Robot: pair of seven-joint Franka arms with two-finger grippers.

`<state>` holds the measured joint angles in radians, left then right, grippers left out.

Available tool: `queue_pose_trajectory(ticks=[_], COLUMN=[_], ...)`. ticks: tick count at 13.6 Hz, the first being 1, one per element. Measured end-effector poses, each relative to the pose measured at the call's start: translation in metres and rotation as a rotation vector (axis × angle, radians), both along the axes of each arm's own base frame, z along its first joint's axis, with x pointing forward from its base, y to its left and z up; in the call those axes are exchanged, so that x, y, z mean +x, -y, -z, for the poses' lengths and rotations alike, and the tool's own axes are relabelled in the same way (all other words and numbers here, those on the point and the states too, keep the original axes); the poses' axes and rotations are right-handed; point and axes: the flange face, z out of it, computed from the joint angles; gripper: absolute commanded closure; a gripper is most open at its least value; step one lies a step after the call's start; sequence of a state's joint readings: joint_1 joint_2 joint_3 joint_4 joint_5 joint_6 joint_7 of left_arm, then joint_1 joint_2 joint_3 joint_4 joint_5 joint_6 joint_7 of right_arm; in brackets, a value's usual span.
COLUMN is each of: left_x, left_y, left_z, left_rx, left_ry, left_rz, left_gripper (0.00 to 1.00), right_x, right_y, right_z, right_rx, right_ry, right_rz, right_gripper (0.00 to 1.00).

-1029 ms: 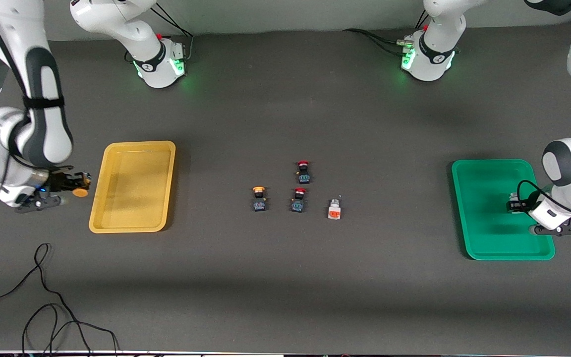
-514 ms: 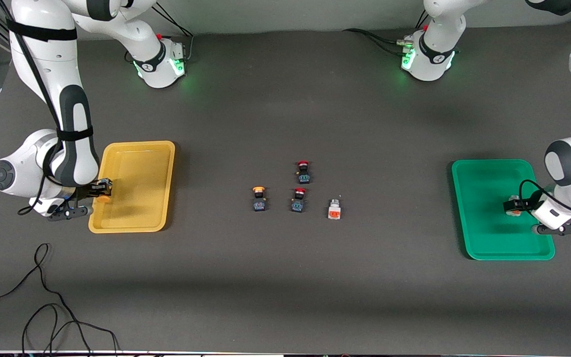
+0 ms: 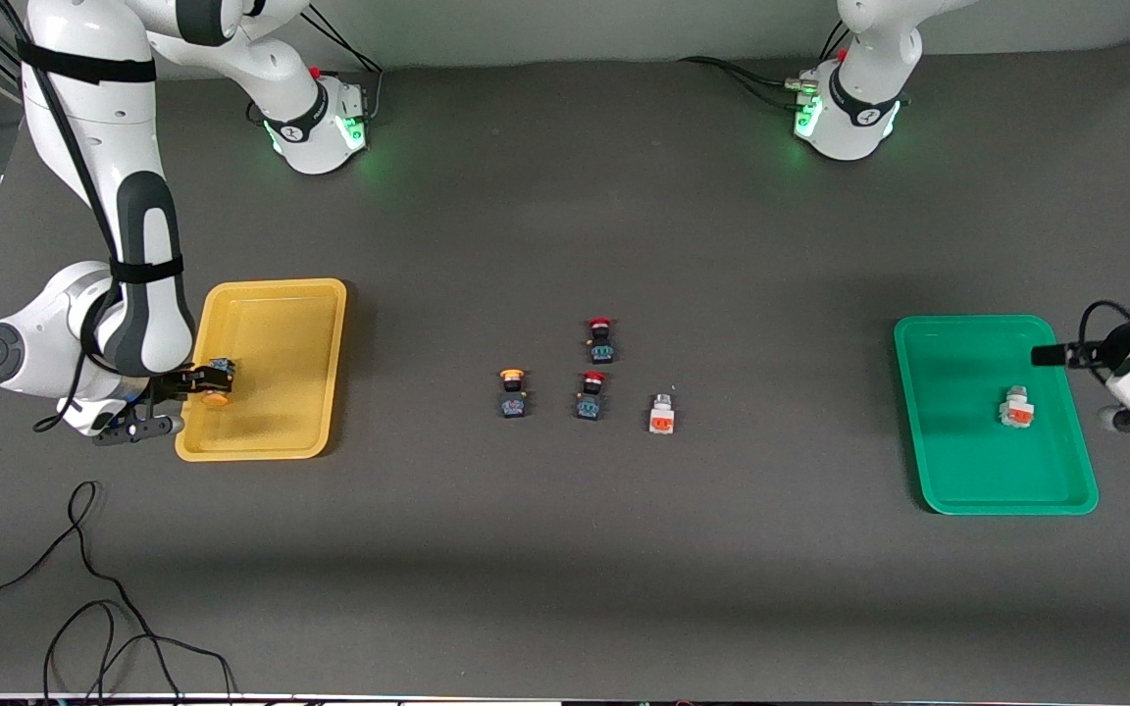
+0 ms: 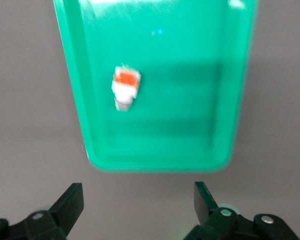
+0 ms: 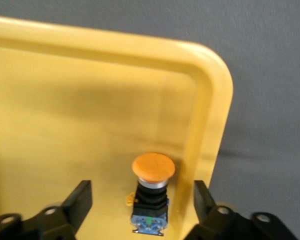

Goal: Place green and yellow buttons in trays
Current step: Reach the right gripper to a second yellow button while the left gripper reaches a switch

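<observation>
My right gripper (image 3: 194, 380) is open low over the yellow tray (image 3: 271, 343). A yellow-capped button (image 3: 218, 395) lies in that tray between the spread fingers, touching neither; the right wrist view shows the button (image 5: 151, 197), the gripper (image 5: 142, 206) and the tray's rim (image 5: 210, 115). My left gripper (image 3: 1048, 355) is open and empty, above the green tray's (image 3: 957, 461) edge at the left arm's end. A white block button (image 3: 1016, 407) lies in the green tray; the left wrist view shows it (image 4: 125, 87), the tray (image 4: 190, 100) and the gripper (image 4: 138, 205). A second yellow-capped button (image 3: 512, 392) and a second white block button (image 3: 661, 414) stand mid-table.
Two dark switches with red caps stand mid-table, one (image 3: 591, 394) between the yellow-capped button and the white block, the other (image 3: 600, 339) farther from the front camera. Loose black cables (image 3: 84, 608) lie near the table's front corner at the right arm's end.
My right gripper carried the yellow-capped button over the yellow tray and opened; the button now lies in the tray. My left gripper let go of the white block in the green tray and drew back.
</observation>
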<state>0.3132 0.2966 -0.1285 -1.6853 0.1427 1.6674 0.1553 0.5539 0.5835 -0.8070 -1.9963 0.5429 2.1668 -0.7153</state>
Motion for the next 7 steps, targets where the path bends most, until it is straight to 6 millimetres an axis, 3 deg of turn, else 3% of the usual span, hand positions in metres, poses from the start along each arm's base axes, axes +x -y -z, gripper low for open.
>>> queue_pose_trajectory(ticks=[3,5,7], left_x=[0.006,0.011,0.013], left_y=[0.060,0.115,0.176], left_z=[-0.067,-0.083,-0.081], left_rx=[0.000,-0.016,-0.019], left_ry=[-0.045,-0.034,-0.036], left_rz=[-0.030,-0.079,-0.130], left_gripper=[0.03,0.03,0.04], right_x=[0.024,0.040,0.055], right_y=[-0.003,-0.018,-0.051], right_z=[-0.050,-0.101,-0.148], right_rx=[0.000,-0.010,-0.007], right_ry=[0.014,0.003,0.008], right_rz=[-0.033,-0.044,-0.039], right_gripper=[0.00,0.00,0.00])
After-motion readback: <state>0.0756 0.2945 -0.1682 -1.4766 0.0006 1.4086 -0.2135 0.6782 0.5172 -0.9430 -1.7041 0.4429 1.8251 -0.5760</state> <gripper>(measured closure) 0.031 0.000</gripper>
